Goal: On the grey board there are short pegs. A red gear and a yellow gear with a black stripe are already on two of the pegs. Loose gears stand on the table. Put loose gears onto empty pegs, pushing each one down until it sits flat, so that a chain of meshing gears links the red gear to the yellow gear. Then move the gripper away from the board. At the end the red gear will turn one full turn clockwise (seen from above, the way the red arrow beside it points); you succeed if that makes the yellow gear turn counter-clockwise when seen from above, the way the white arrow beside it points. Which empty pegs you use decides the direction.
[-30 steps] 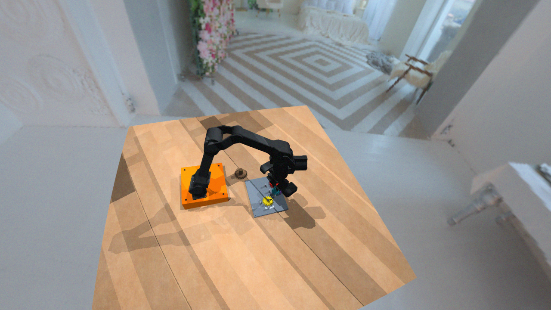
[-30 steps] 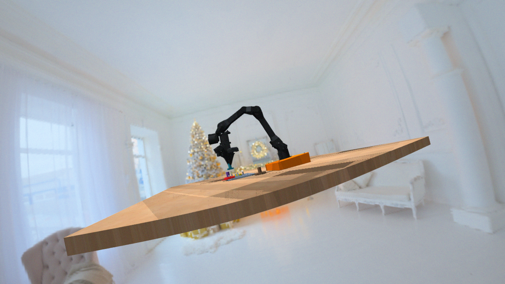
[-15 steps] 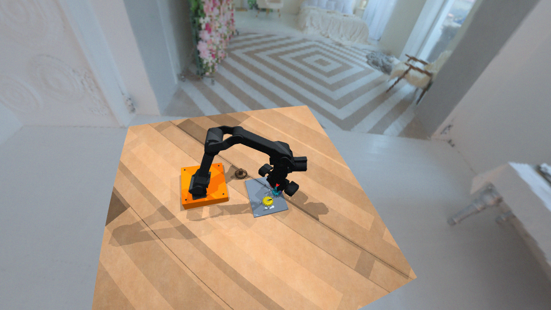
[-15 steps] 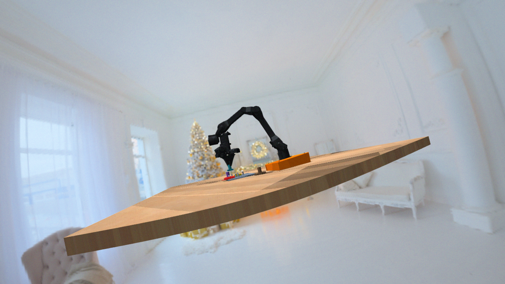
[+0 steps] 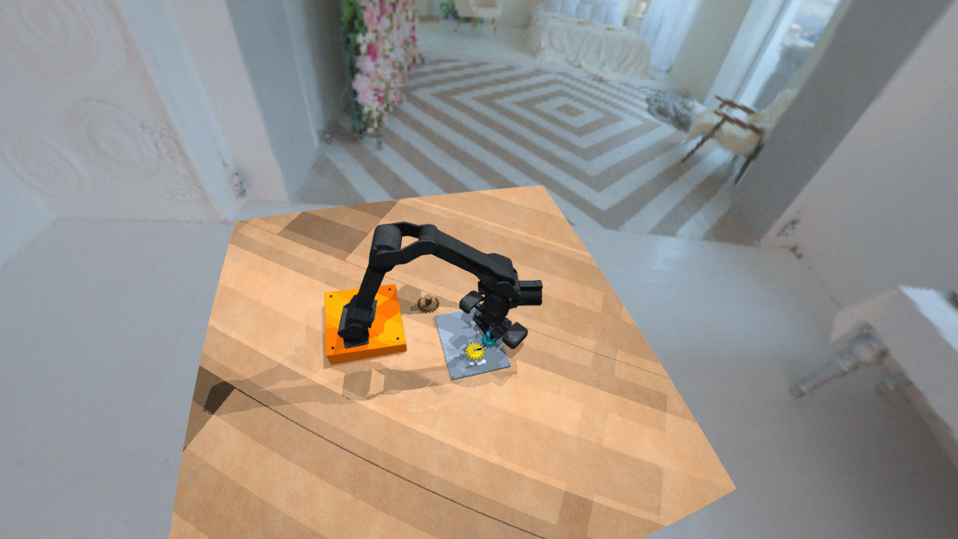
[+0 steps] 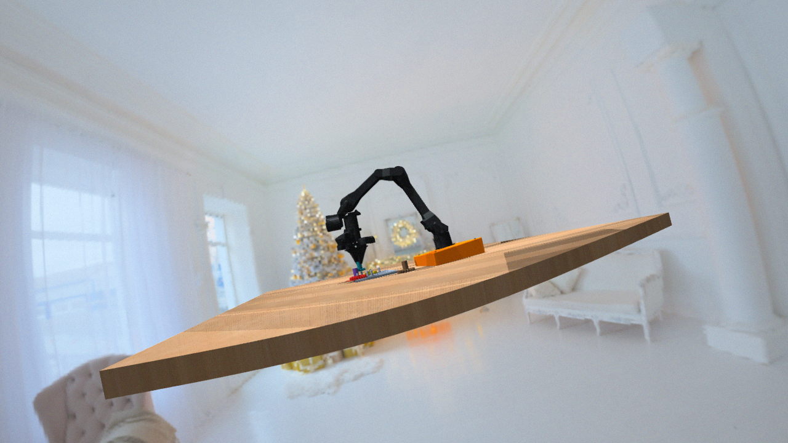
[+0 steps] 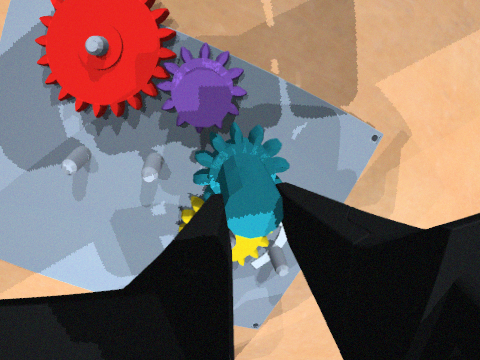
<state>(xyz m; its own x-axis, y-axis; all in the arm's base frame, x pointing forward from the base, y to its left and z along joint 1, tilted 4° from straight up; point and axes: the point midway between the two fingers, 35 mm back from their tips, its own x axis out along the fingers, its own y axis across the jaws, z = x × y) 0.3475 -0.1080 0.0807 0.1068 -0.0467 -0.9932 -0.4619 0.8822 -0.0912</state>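
Observation:
My gripper (image 7: 250, 200) (image 6: 359, 262) is shut on the teal gear's upright hub. The teal gear (image 7: 245, 155) (image 5: 488, 340) (image 6: 360, 267) is low over the grey board (image 7: 325, 155) (image 5: 460, 367), between the purple and yellow gears. Whether a peg is in its bore is hidden. The red gear (image 7: 125, 75) (image 6: 357, 279) sits on its peg. The purple gear (image 7: 202, 100) (image 6: 354, 271) stands beside it, their teeth close together. The yellow gear (image 7: 247, 249) (image 5: 474, 351) is partly hidden in the wrist view. Bare pegs show at left (image 7: 76, 160), centre (image 7: 152, 167) and lower right (image 7: 278, 260).
A loose brown gear (image 5: 428, 304) (image 6: 404, 268) stands on the wooden table (image 5: 569, 415), between the orange base block (image 5: 395, 328) (image 6: 451, 253) and the board. The white arrow (image 7: 260, 261) lies beside the yellow gear, partly hidden. The red arrow is out of the wrist view.

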